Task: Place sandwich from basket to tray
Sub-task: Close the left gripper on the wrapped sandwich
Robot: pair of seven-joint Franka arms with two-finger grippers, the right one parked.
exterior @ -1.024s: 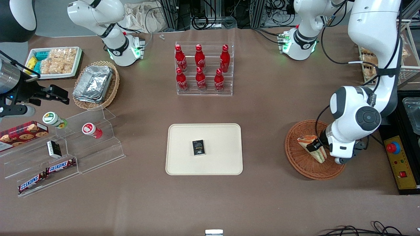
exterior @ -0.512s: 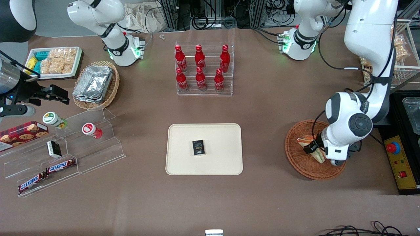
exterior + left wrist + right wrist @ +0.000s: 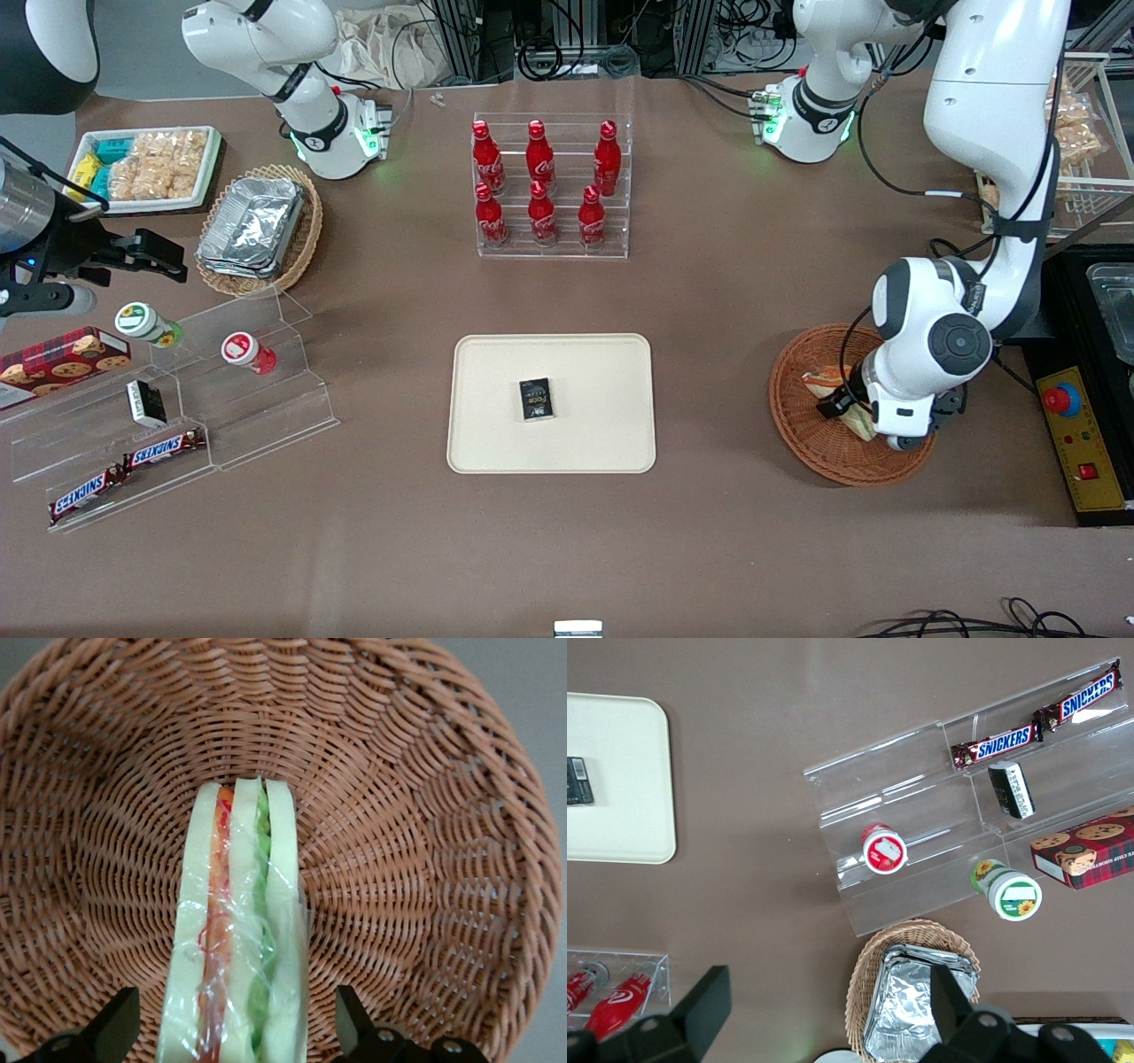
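The sandwich, a clear-wrapped white wedge with red-orange and green filling stripes, stands on edge in the round reddish-brown wicker basket. My left gripper is open and straddles the sandwich, one dark finger on each side with a gap to the bread. From the front, the gripper is low inside the basket, and the arm hides most of the sandwich. The cream tray lies mid-table, toward the parked arm's end from the basket.
A small black packet lies on the tray. A clear rack of red bottles stands farther from the front camera. A control box with a red button sits beside the basket. Acrylic snack shelves stand toward the parked arm's end.
The left arm's wrist has shifted a little toward the tray and come down over the sandwich, covering more of it. The sandwich and basket have not moved.
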